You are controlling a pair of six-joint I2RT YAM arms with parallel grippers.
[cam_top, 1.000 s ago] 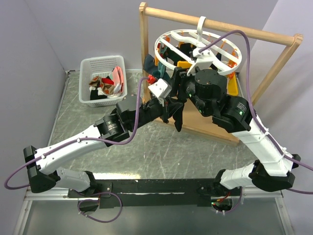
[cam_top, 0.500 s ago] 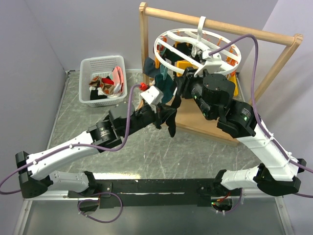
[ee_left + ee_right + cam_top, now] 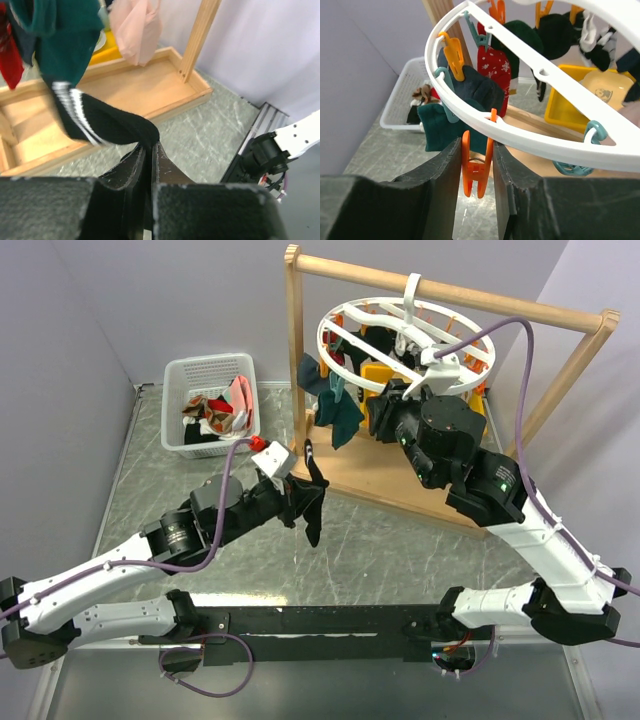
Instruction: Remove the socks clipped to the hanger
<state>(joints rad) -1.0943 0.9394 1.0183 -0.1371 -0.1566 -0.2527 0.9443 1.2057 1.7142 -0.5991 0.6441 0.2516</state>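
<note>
The basket (image 3: 212, 447) lay up-left of the left jaws, shut on a black sock (image 3: 312, 505) dangling mid-frame above the counter (image 3: 400, 540). Upper right, the right jaws pressed an orange clip (image 3: 476, 167) on the hanger (image 3: 530, 136), where more socks (image 3: 340, 420) hung.

White slotted basket (image 3: 205, 360) far left on grey table (image 3: 350, 540), beside wooden frame (image 3: 340, 267); yellow tub (image 3: 560, 105) on its base.

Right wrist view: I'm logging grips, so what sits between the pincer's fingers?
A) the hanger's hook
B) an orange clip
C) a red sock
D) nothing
B: an orange clip hanging from the hanger stands between the right pincer fingers, which press on both its sides.
</note>
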